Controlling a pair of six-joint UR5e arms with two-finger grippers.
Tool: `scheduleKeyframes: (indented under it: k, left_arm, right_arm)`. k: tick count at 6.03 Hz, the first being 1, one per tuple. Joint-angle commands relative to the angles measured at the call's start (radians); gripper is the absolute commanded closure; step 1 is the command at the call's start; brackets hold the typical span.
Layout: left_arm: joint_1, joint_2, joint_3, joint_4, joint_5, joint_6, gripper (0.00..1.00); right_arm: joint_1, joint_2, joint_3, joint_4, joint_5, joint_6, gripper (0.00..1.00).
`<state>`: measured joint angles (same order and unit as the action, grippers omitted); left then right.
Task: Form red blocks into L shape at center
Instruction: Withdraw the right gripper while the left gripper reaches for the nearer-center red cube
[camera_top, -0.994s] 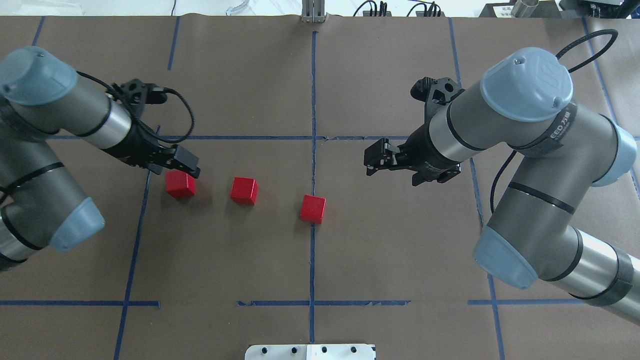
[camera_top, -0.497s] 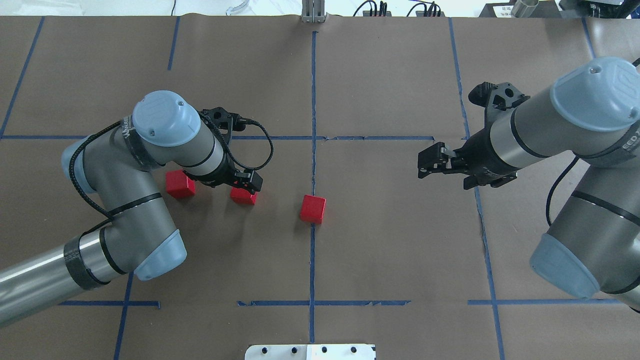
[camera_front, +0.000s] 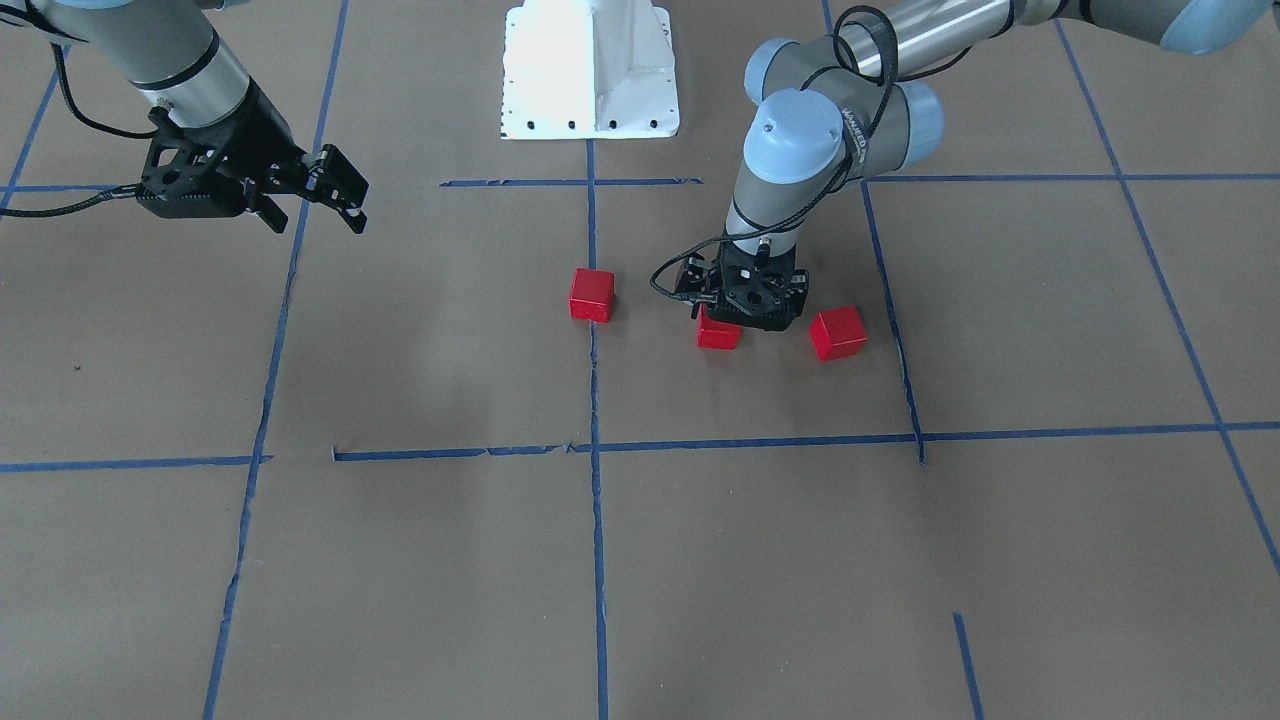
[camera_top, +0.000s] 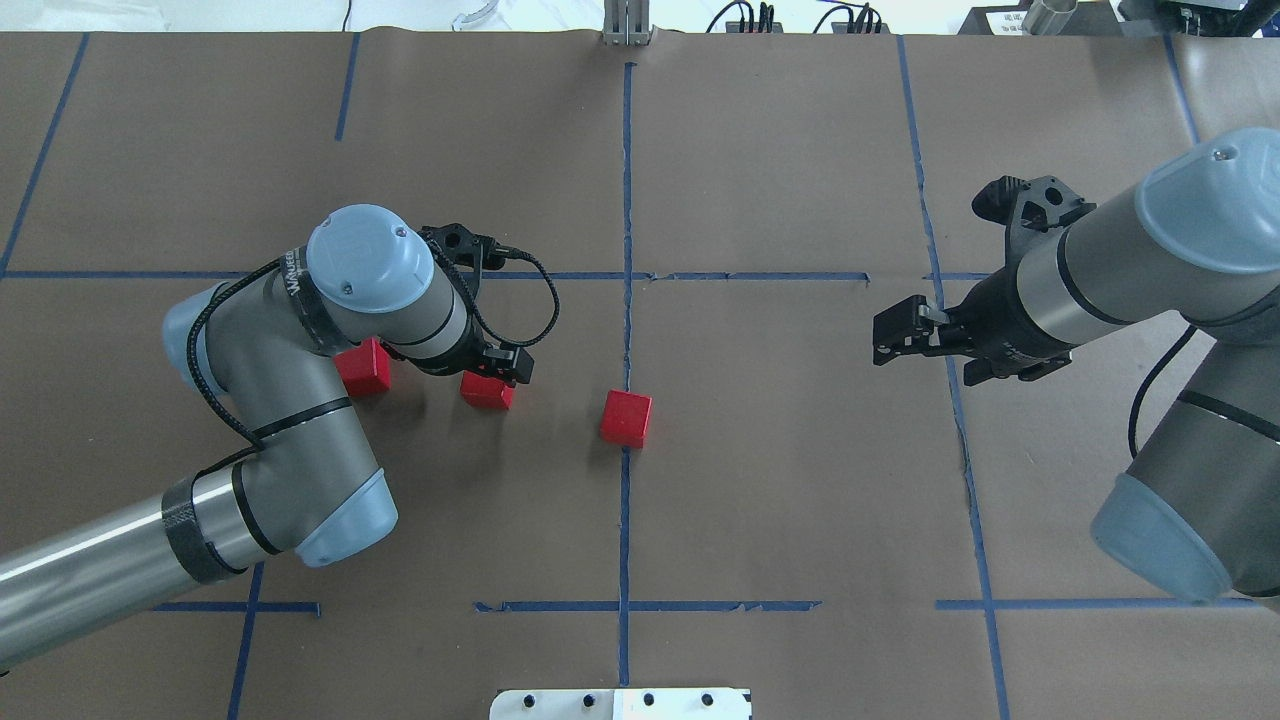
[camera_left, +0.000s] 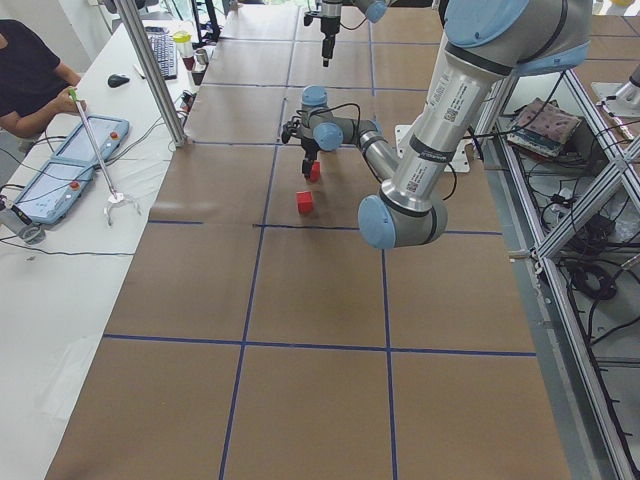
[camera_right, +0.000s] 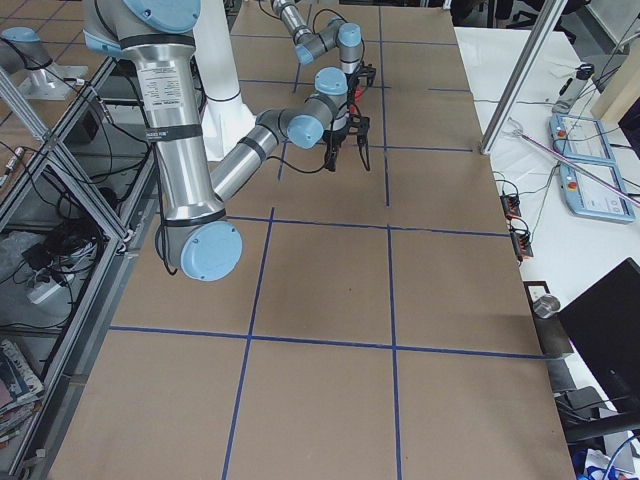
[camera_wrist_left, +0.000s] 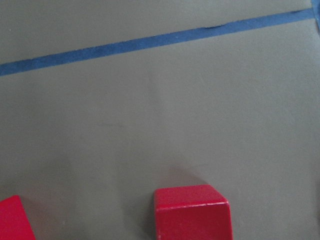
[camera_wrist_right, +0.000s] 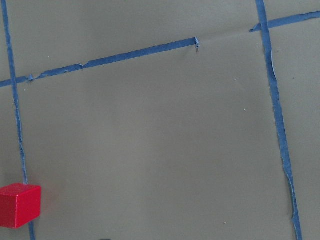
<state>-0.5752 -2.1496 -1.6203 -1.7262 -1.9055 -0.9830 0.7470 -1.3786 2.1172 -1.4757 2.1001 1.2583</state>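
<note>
Three red blocks lie in a row on the brown paper. The right one (camera_top: 626, 417) (camera_front: 591, 295) sits on the vertical blue line of the center (camera_top: 626, 320). The middle one (camera_top: 486, 393) (camera_front: 718, 334) lies under my left gripper (camera_top: 499, 371) (camera_front: 733, 318), which points down over it with its jaws open. The left wrist view shows this block (camera_wrist_left: 192, 212) at its bottom edge, on the table. My left forearm partly covers the left block (camera_top: 362, 368) (camera_front: 838, 333). My right gripper (camera_top: 884, 340) (camera_front: 345, 195) is open and empty, far right of the blocks.
The white robot base plate (camera_top: 620, 703) (camera_front: 590, 70) stands at the near edge on the center line. Blue tape lines divide the paper into a grid. An operator (camera_left: 25, 75) sits by a side table with a pendant (camera_left: 65, 180).
My left arm swung right from the left block to above the middle block and has lowered a little. My right arm drew back to the right. The blocks have not moved.
</note>
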Motion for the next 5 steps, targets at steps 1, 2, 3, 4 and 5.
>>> scheduleKeyframes:
  k: [1,2,3,4,5]
  left_arm:
    - [0.012,-0.012,0.023,-0.001,0.002,-0.019,0.03]
    - [0.012,-0.013,0.029,-0.001,0.002,-0.019,0.30]
    - [0.012,-0.016,0.030,-0.003,0.002,-0.020,0.78]
    - [0.014,-0.033,0.031,0.000,0.003,-0.045,1.00]
    - [0.015,-0.100,0.066,0.007,0.020,-0.092,1.00]
  right_arm:
    - [-0.001,0.001,0.000,0.000,0.000,-0.002,0.00]
    - [-0.003,0.003,-0.002,0.000,0.000,-0.002,0.00]
    - [-0.003,0.006,-0.003,0.000,0.000,-0.002,0.00]
    - [-0.002,0.004,0.000,0.000,0.000,-0.002,0.00]
    - [-0.001,0.004,0.000,0.000,0.000,-0.002,0.00]
